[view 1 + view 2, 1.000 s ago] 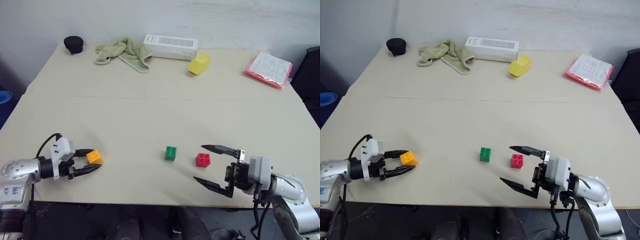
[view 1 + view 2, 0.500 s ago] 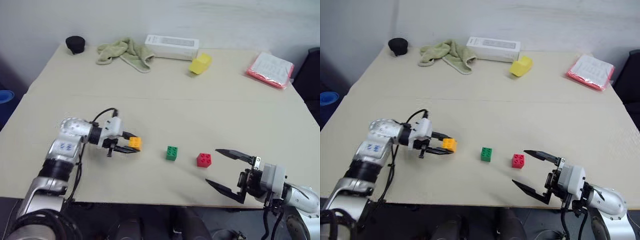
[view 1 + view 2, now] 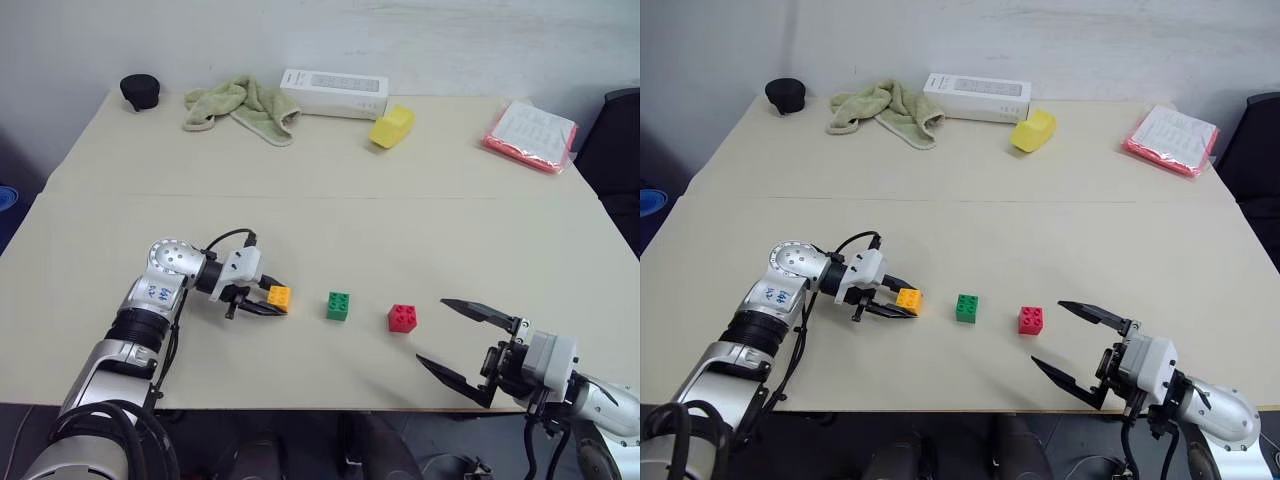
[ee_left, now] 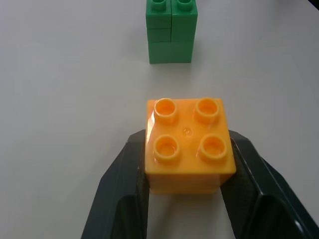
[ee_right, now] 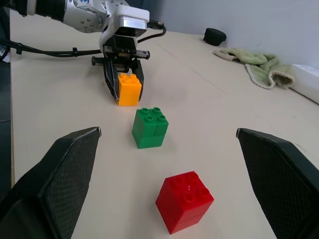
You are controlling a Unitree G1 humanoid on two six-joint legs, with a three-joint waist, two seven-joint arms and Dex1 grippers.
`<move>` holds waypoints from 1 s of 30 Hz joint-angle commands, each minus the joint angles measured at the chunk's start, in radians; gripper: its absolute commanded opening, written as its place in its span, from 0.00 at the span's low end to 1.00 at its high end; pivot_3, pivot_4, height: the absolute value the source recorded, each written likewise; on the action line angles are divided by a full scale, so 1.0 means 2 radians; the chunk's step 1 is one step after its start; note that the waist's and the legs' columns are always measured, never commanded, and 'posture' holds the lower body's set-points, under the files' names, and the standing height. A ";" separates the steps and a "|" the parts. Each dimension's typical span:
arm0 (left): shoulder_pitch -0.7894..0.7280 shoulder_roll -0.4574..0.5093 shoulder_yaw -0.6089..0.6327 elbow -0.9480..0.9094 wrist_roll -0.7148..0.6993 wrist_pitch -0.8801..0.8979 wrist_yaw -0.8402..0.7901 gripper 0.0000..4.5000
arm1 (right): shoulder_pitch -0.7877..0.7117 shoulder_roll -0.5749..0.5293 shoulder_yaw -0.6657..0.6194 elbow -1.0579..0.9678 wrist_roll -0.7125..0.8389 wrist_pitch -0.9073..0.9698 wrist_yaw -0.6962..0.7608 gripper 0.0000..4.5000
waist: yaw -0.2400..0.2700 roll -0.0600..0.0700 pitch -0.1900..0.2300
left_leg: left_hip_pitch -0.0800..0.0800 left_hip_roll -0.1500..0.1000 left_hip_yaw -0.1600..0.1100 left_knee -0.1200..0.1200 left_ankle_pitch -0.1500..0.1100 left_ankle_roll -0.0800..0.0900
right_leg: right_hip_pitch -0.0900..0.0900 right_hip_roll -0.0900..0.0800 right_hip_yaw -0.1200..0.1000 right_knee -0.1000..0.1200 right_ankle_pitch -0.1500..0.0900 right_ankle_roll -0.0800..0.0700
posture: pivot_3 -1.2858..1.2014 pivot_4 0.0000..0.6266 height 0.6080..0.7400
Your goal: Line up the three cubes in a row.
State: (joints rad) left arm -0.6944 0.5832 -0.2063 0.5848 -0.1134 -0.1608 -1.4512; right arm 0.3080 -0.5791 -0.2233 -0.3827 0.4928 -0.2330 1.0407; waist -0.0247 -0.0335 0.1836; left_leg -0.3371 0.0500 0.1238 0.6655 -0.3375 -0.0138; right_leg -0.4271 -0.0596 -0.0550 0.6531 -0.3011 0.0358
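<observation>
Your orange cube [image 3: 279, 296] sits clamped in the left gripper [image 3: 262, 300], near the tabletop's [image 3: 330, 220] front edge, beside the green cube [image 3: 338, 306] and red cube [image 3: 403, 318]. It seems to rest on the surface; releasing crookedly could skew the row. The right gripper [image 3: 465, 343] stands spread, empty.
</observation>
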 commanded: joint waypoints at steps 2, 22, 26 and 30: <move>0.020 0.009 0.000 -0.028 0.007 0.023 0.015 0.34 | -0.012 0.002 -0.002 0.006 0.002 -0.012 -0.002 1.00 | -0.001 0.000 0.000 | 0.000 0.000 0.000 0.000 0.000 0.000 | 0.000 0.000 0.000 0.000 0.000 0.000 | 0.52 0.24 1.00; 0.205 0.167 0.164 -0.139 -0.090 0.042 0.009 1.00 | -0.024 -0.105 -0.108 0.113 0.067 -0.006 0.128 1.00 | -0.001 0.001 0.001 | 0.001 0.001 0.000 -0.001 -0.001 0.001 | 0.000 0.000 0.000 -0.001 0.000 0.000 | 0.52 0.24 1.00; 0.300 0.185 0.224 -0.198 -0.120 0.082 0.029 1.00 | -0.053 -0.141 -0.117 0.180 0.056 -0.022 0.186 1.00 | 0.001 0.002 0.001 | 0.001 0.000 0.000 -0.001 -0.002 0.004 | 0.000 -0.002 0.000 -0.001 0.000 0.000 | 0.52 0.24 1.00; 0.353 0.171 0.265 -0.229 -0.125 0.091 0.078 1.00 | -0.081 -0.164 -0.135 0.225 0.062 -0.010 0.199 1.00 | 0.005 0.002 0.001 | 0.000 0.000 -0.001 -0.001 -0.003 0.004 | 0.000 -0.002 0.000 -0.001 0.000 0.000 | 0.52 0.24 1.00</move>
State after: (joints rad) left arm 0.0008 0.9248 0.2767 0.1715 -0.3320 0.0168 -1.3304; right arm 0.1558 -0.8907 -0.4476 0.0561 0.5965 -0.2568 1.4267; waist -0.0151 -0.0294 0.1859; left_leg -0.3363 0.0504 0.1219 0.6637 -0.3429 -0.0056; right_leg -0.4263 -0.0632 -0.0556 0.6510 -0.3014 0.0351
